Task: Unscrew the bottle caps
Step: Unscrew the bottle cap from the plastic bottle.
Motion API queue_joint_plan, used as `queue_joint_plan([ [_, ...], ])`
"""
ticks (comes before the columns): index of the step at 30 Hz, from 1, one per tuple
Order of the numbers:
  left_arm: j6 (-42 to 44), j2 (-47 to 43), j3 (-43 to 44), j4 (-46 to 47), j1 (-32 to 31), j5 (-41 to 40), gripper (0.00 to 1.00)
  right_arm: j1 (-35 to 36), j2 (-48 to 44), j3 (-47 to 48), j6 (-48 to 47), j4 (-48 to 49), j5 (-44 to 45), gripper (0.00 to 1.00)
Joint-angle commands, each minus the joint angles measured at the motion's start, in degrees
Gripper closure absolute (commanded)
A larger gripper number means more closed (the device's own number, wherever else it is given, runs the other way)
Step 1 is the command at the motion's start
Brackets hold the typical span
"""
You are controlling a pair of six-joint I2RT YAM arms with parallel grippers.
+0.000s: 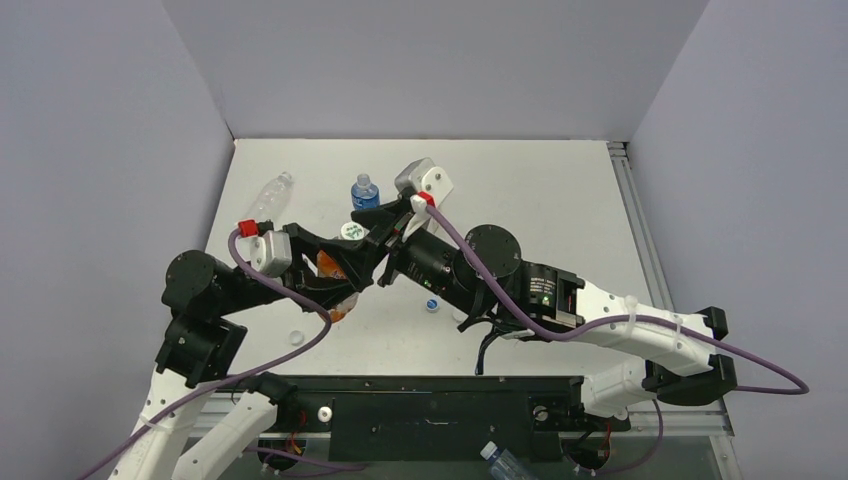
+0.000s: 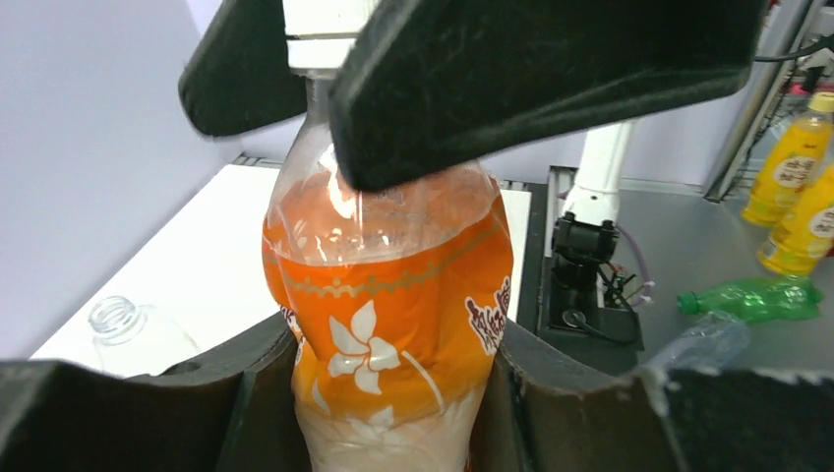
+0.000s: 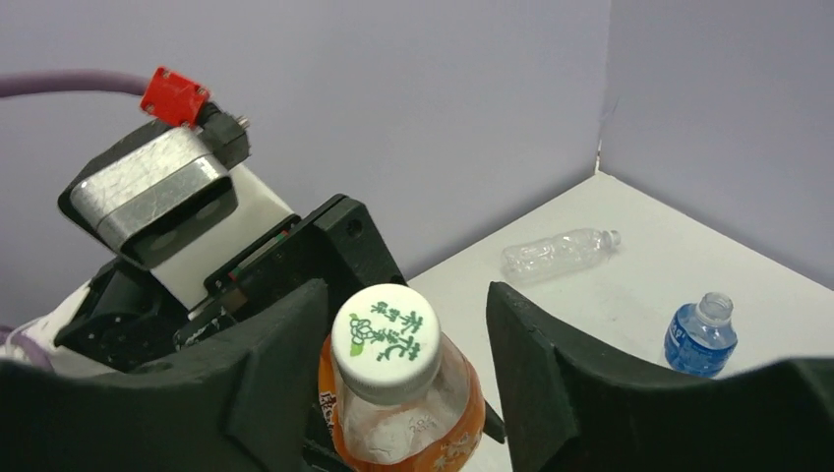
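Note:
My left gripper [image 1: 340,278] [image 2: 391,344] is shut on the body of an orange-labelled bottle [image 2: 388,295] and holds it above the table, squeezed between the two fingers. The bottle's white cap with green print [image 1: 352,231] [image 3: 386,339] is on its neck. My right gripper [image 1: 372,238] [image 3: 401,329] is open, with one finger on each side of the cap. The left finger [image 3: 280,359] is close to the cap and the right finger [image 3: 536,374] stands apart. In the left wrist view the right gripper's black fingers [image 2: 511,69] flank the cap [image 2: 317,29].
A clear bottle [image 1: 270,195] [image 3: 556,251] lies at the back left. A small blue-labelled bottle [image 1: 365,192] [image 3: 700,336] stands behind the grippers. A blue cap with a white top [image 1: 432,305] and a white cap [image 1: 296,337] lie on the table.

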Motion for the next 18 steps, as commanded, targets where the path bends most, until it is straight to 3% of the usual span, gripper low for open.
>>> queue_joint_plan([
  [1,5.2,-0.81,1.68,-1.38,-0.07,-6.77,0.85,-0.1,-1.7,3.72,0.54,1.36,6.1,0.34],
  [3,6.4,-0.89,1.49,-1.61,-0.07,-9.36,0.85,-0.26,-2.18,4.9,1.16,0.42,7.82,0.26],
  [7,8.18,-0.52,1.44,-2.5,-0.07,-14.81,0.84,-1.03,-0.2,11.25,3.66,-6.1,10.12,0.23],
  [12,8.28,0.05,1.83,-2.6,-0.07,-16.44,0.86,-2.15,5.2,18.79,6.09,-13.97,8.41,0.3],
  [18,7.28,-0.01,1.87,-2.6,-0.07,-16.16,0.86,-3.53,7.07,19.63,7.11,-14.24,4.76,0.35],
])
